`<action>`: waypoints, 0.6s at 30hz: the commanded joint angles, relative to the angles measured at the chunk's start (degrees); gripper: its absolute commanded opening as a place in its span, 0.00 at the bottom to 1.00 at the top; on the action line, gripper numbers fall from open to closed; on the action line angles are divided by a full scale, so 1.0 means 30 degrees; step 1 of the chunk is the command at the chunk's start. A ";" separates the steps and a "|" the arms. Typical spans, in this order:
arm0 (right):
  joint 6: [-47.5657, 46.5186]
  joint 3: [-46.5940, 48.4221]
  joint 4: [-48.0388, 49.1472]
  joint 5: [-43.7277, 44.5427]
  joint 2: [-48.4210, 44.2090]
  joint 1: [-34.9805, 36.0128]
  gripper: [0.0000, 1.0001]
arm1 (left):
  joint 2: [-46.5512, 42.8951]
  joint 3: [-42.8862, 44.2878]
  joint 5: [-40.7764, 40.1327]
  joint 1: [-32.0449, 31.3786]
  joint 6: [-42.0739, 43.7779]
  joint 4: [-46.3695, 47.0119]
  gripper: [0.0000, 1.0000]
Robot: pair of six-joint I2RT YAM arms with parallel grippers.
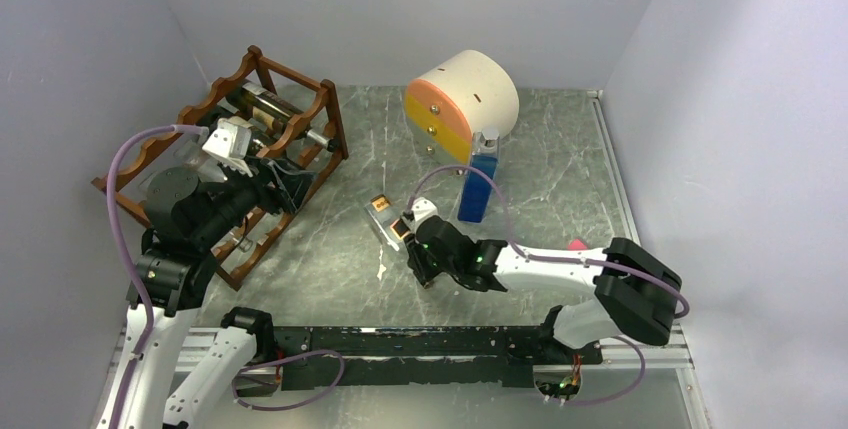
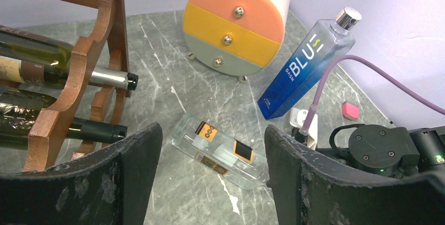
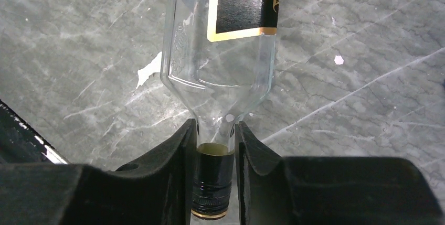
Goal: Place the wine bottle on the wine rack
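Wine bottle [image 1: 385, 217] lies mid-table, neck pinched in the right gripper [image 3: 215, 136], seemingly firmly; lift level, swing toward ten o'clock to the wine rack [image 1: 333, 119], past the wide-open, empty left gripper [image 2: 210, 141].

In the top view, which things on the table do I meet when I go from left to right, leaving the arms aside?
The wine rack → clear bottle lying down → striped drum-shaped cabinet → blue bottle → small pink object.
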 commanded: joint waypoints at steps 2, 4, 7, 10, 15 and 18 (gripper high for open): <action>0.0102 0.1663 -0.3804 0.1491 0.1520 0.0359 0.00 | 0.0018 0.0271 0.0078 -0.0113 0.0382 0.0101 0.76; 0.0281 0.2247 -0.4747 0.1618 0.2204 0.0435 0.04 | 0.0007 0.0257 0.0025 -0.0112 0.0452 0.0027 0.76; 0.0494 0.2829 -0.5443 0.1406 0.3070 0.0508 0.17 | -0.0058 0.0188 0.0004 -0.0113 0.0533 -0.0018 0.76; 0.0610 0.2986 -0.5214 0.1186 0.3509 0.0507 0.26 | -0.0132 0.0154 -0.0062 -0.0113 0.0603 -0.0128 0.76; 0.0748 0.3348 -0.4876 0.0929 0.4143 0.0532 0.30 | -0.0190 0.0293 -0.0125 -0.0113 0.0718 -0.0353 0.76; 0.0815 0.3514 -0.4780 0.0814 0.4474 0.0503 0.35 | -0.0212 0.0304 -0.0217 -0.0113 0.0753 -0.0411 0.76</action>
